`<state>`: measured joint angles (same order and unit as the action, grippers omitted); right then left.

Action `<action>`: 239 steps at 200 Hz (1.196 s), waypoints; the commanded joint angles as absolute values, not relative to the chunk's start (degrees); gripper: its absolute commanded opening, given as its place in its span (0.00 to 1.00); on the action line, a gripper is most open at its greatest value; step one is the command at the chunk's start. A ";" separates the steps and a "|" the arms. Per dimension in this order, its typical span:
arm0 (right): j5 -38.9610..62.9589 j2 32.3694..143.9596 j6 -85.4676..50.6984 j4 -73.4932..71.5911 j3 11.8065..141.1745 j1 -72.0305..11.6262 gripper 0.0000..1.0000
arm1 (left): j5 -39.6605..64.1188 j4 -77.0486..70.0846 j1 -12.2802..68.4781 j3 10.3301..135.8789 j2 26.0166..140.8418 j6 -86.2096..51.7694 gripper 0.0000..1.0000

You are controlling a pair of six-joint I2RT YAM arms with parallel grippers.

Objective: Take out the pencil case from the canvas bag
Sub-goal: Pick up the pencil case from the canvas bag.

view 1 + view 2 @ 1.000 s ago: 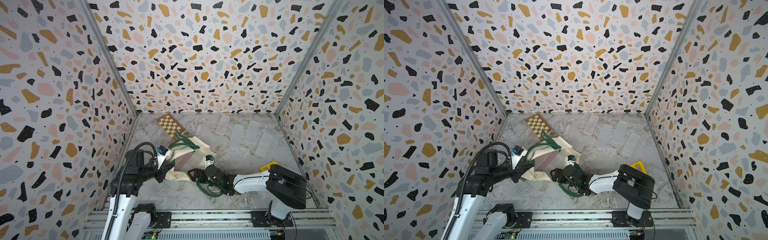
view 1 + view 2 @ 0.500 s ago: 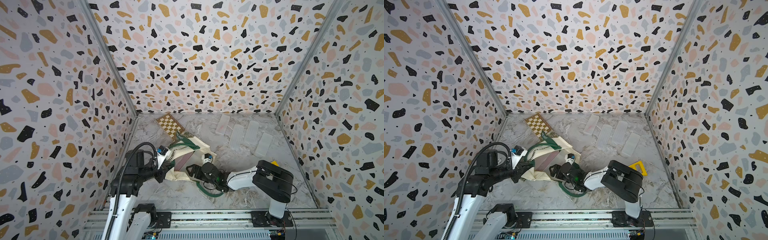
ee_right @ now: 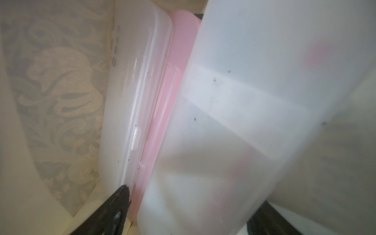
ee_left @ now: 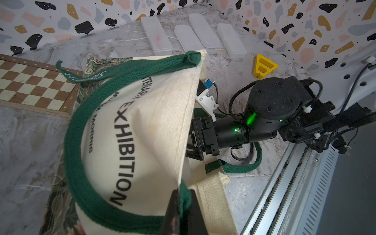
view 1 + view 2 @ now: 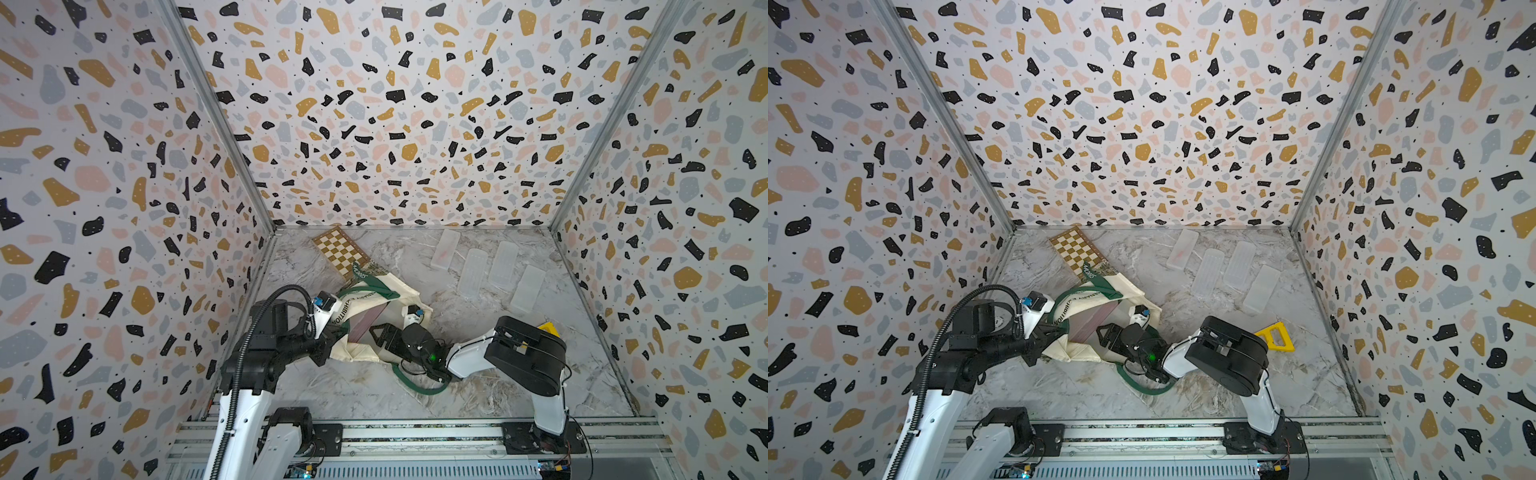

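Grasp step. The left end effector (image 4: 181, 205) is pinched tight on the bag (image 5: 405, 293) rim, holding its mouth up near the desk's left edge. Inside the bag, the right end effector (image 3: 191, 209) stands wide astride a frosted pencil case (image 3: 234, 122), seemingly not yet clamped. The next move likely calls for closing, then drawing the case straight out, clear of the strap (image 5: 415, 388).

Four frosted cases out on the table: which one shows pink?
The case at the row's end nearest the chessboard and back wall. A faint pink patch shows through it; the other three cases look plain frosted white.
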<state>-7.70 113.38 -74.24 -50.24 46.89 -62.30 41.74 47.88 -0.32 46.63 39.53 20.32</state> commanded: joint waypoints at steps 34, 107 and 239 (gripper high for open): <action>-11.10 114.92 -73.28 -54.23 49.39 -62.43 0.73 | 42.76 47.22 -0.92 46.03 38.69 20.70 0.00; -15.09 109.13 -67.17 -46.58 50.05 -64.40 0.37 | 43.20 47.45 -0.89 46.06 38.69 20.84 0.00; -14.73 95.73 -53.98 -31.21 48.68 -65.49 0.28 | 42.97 47.43 -0.97 45.99 38.31 20.76 0.00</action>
